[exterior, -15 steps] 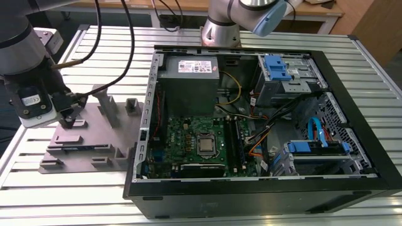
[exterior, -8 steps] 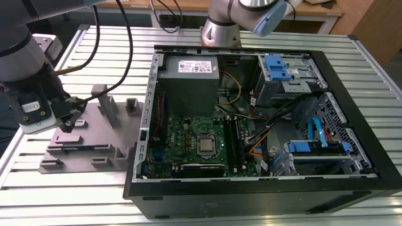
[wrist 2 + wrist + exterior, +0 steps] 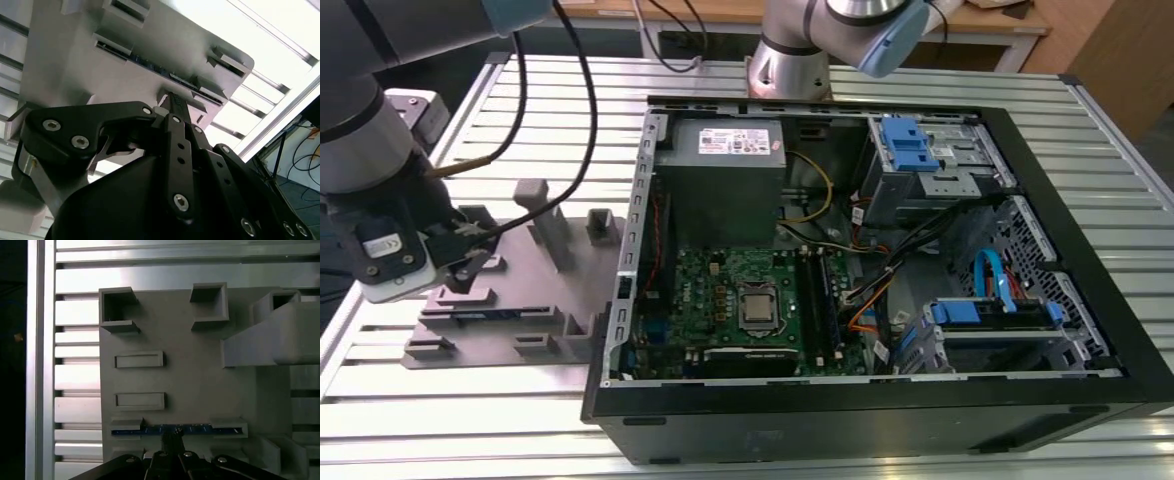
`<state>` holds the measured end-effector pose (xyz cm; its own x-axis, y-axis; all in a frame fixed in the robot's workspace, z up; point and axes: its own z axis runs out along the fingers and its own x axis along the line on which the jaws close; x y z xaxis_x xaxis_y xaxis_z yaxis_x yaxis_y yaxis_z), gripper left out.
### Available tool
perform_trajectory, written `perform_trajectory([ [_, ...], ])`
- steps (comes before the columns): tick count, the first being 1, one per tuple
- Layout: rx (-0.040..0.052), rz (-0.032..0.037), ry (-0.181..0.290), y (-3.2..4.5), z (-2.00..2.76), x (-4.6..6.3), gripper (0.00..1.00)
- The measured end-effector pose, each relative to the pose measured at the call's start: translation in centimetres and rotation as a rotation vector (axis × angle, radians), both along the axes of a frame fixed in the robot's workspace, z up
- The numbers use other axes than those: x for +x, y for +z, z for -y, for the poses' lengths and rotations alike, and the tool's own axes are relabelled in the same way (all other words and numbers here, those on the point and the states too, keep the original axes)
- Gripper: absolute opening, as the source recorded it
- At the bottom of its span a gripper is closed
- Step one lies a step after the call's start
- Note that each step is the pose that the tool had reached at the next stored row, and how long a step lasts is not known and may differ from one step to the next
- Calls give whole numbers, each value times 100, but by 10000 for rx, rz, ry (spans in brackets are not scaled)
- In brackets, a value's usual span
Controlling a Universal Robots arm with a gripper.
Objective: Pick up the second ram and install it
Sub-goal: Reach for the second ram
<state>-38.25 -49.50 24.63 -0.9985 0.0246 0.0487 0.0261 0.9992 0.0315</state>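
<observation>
The second ram (image 3: 200, 430) is a thin strip standing on edge in a slot of the grey holder block (image 3: 190, 375); it looks dark bluish here. In the second wrist view the second ram (image 3: 145, 65) runs along the holder block (image 3: 70, 70). My gripper (image 3: 172, 440) has its dark fingers (image 3: 176, 107) drawn together above the middle of the strip's upper edge, shut on nothing. In the exterior view my gripper (image 3: 470, 265) sits low over the holder block (image 3: 507, 325), at that view's left, outside the computer case (image 3: 854, 425).
The open computer case lies on the slatted metal table (image 3: 480, 420), with the green motherboard (image 3: 707, 290), its dark memory slots (image 3: 821, 295), loose cables (image 3: 894, 250) and blue drive brackets (image 3: 907, 145) inside. Upright posts (image 3: 540, 215) rise from the holder block.
</observation>
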Motion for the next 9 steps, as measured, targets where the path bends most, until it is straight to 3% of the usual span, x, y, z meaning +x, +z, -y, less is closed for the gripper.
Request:
perform_trajectory([
  [9,0,-1,3,-107,71,-36,7],
])
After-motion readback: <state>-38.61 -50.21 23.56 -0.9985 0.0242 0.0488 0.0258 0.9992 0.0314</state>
